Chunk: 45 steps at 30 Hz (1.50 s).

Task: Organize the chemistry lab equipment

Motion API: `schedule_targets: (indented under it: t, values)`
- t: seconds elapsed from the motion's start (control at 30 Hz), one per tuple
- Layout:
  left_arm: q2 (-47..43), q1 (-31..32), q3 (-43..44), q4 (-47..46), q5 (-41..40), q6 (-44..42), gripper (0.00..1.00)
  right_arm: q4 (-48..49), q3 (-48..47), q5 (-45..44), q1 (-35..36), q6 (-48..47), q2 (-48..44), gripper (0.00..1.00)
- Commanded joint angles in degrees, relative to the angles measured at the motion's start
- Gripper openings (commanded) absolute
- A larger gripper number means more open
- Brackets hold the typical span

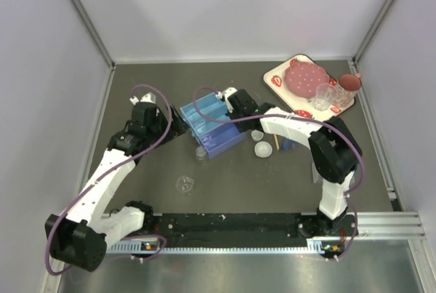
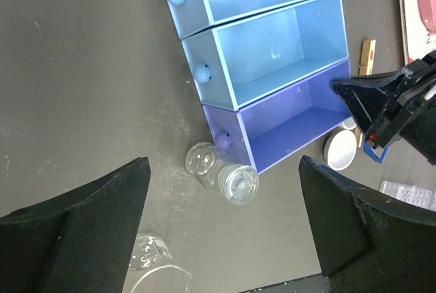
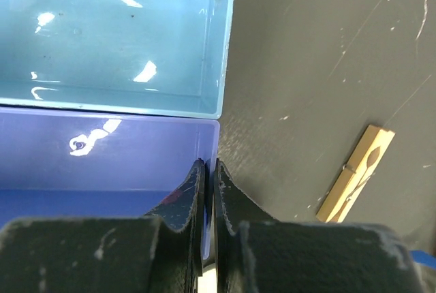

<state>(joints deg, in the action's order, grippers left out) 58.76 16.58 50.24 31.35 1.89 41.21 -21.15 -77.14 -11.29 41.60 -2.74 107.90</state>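
My right gripper [image 3: 208, 167] is pinching the thin side wall of the purple box [image 3: 102, 163], close to its corner. One finger is inside the box and one is outside, and they are squeezed tight on the wall. Two light blue boxes [image 2: 272, 41] sit in a row right against the purple one.

My left gripper [image 2: 223, 161] is spread wide and holds nothing. It hangs over the dark table [image 2: 82, 68], above a clear glass jar [image 2: 238, 182]. The jar lies just by the front of the purple box. A clear dish [image 2: 150, 252] lies apart from it, nearer to me.

A tan wooden clip [image 3: 354, 174] lies flat on the table, beside the boxes on my right. A small pale round dish [image 2: 340, 150] sits just beside the purple box. A clear rack with little wells [image 2: 409, 194] peeks in near it. The strawberry tray [image 1: 272, 75] is far off at the back right.
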Motion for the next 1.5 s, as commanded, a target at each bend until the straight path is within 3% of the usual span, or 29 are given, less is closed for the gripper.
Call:
schedule_targets:
  t: [0.0,0.43,0.87,1.23,1.27,1.3,1.33,1.4,1.47]
  values:
    - [-1.72,-0.23,0.12,-0.24,0.75,-1.04,0.95,-5.75,4.98,1.45,2.87,1.33,-1.90,0.00]
    - [-3.92,-0.23,-1.46,0.29,2.15,-0.69,0.95,-6.10,11.84,-0.13,6.91,4.41,-9.20,0.00]
    - [-3.04,-0.23,-1.20,-0.15,2.15,-1.83,0.95,-4.60,-0.11,-1.63,2.44,-0.50,3.37,0.00]
    - [-3.22,-0.23,-1.37,-0.68,3.38,-2.71,0.95,-6.98,-0.28,-1.45,-0.82,-1.57,-0.75,0.01]
    - [-2.95,-0.23,-1.46,-0.68,3.47,-2.98,0.94,-7.59,-0.72,-1.19,-0.91,-0.95,-1.11,0.06]
    - [-2.95,-0.23,-1.46,-0.68,3.64,-3.24,0.95,-8.90,-1.60,-1.02,-0.74,-0.60,-1.89,0.26]
    - [-3.13,-0.32,-1.46,-0.85,4.43,-3.50,0.95,-9.43,-2.04,-1.10,-0.56,-0.42,-2.34,0.36]
    - [-3.39,-0.23,-1.63,-1.64,5.49,-5.17,0.98,-10.66,-3.27,-1.72,0.05,-0.16,-4.52,0.51]
    - [-3.92,-0.23,-1.63,-2.17,6.89,-6.83,0.98,-11.37,-4.41,-3.29,1.54,-0.33,-6.29,0.56]
